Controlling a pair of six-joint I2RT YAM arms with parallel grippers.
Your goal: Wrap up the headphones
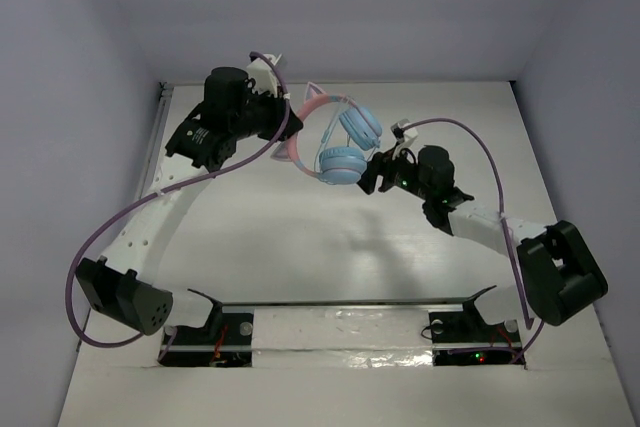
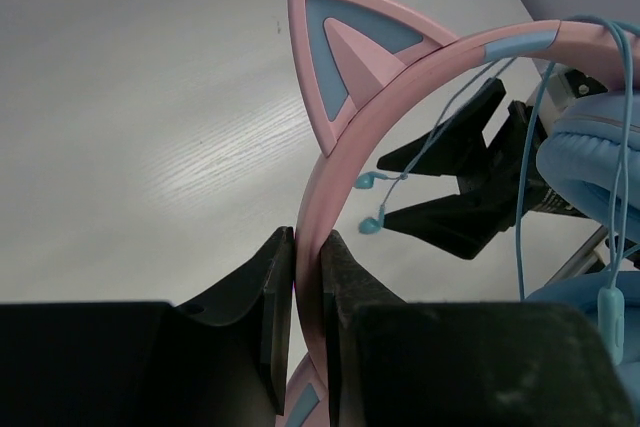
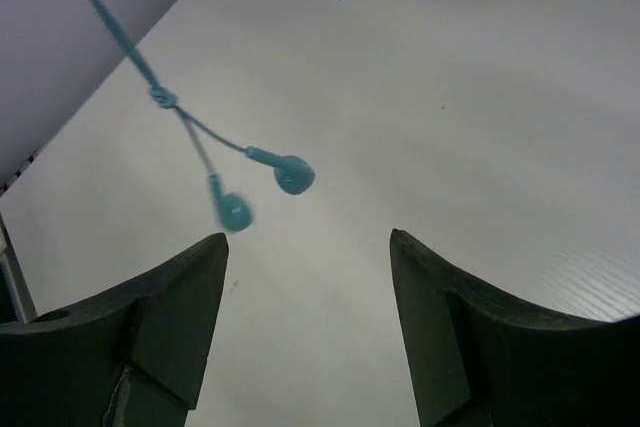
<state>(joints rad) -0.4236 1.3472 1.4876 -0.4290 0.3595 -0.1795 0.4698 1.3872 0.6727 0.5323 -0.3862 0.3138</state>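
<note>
Left wrist view: left gripper (image 2: 308,252) pinches the headphones (image 2: 340,67) by the headband, near the far edge of the table (image 1: 330,237); right gripper (image 3: 308,244) gapes, empty.

In my left wrist view, the ear cups (image 2: 585,152) are cut off by the right edge. In my right wrist view, one earbud (image 3: 233,213) is blurred; the cable (image 3: 105,27) exits the frame upper left.
</note>
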